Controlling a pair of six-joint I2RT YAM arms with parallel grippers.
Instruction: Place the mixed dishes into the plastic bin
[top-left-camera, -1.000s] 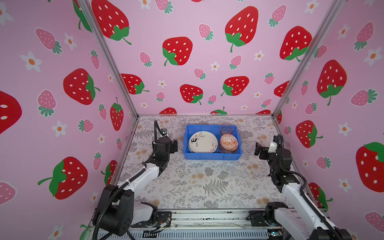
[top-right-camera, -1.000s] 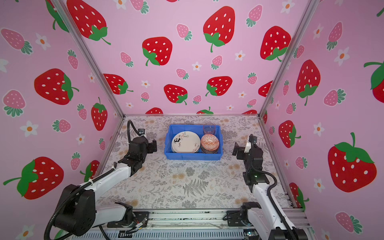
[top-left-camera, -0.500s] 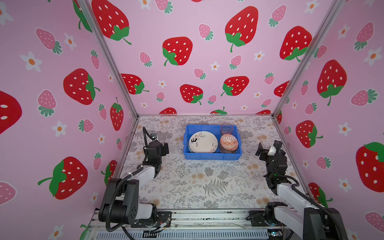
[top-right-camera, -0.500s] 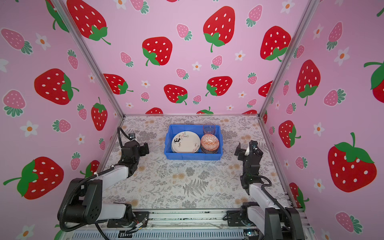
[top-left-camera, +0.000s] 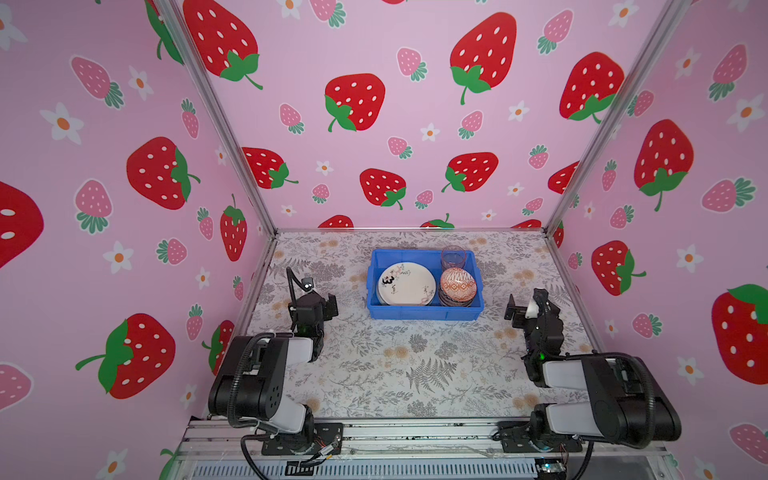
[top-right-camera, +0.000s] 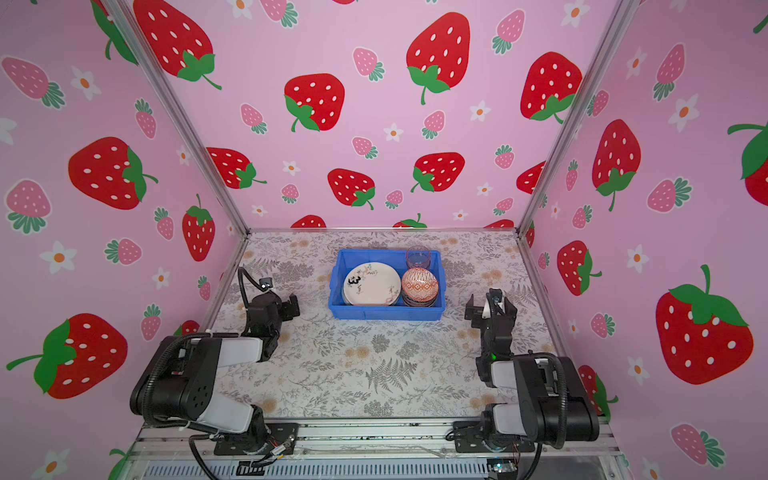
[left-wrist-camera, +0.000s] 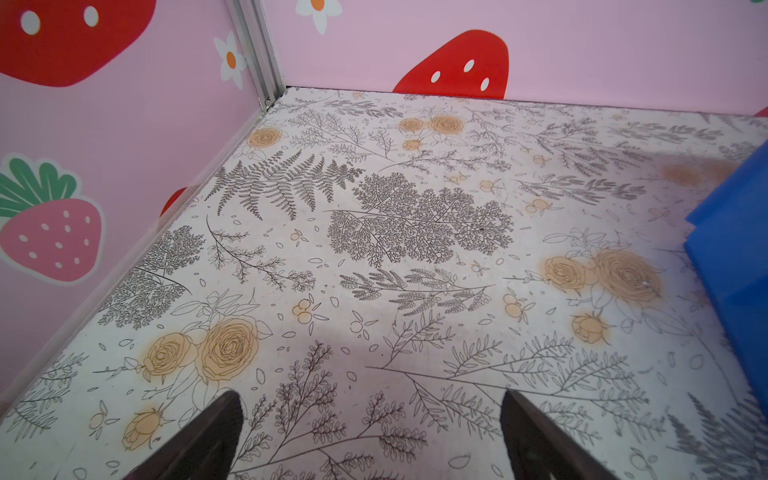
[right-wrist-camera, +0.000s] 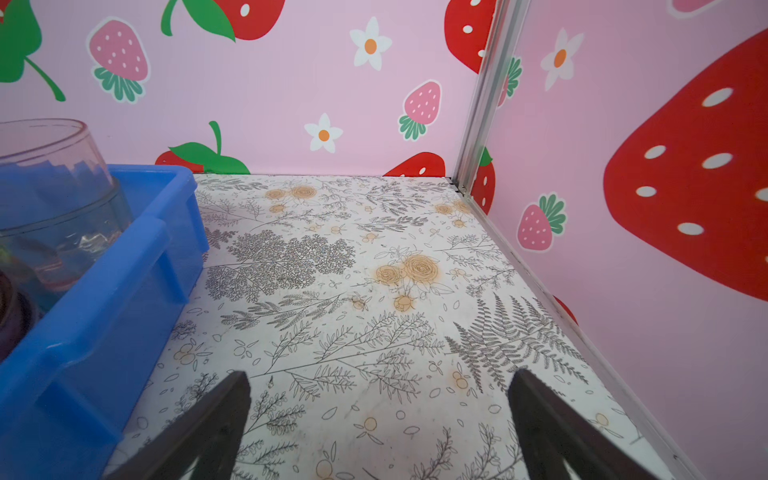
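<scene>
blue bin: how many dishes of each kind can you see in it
plates: 1 showing, the cream "3" plate, any beneath hidden
bowls: 1 orange bowl on top, darker bowls under it, number unclear
tumblers: 1 clear tumbler
total in the blue bin: 3 clearly countable

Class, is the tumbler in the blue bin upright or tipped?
Upright: the tumbler stands in the blue bin, mouth up, its wall rising above the bin's rim in the right wrist view.

bright, even light, soft shadows, wide-angle bending at edges, wrist views sharp.
</scene>
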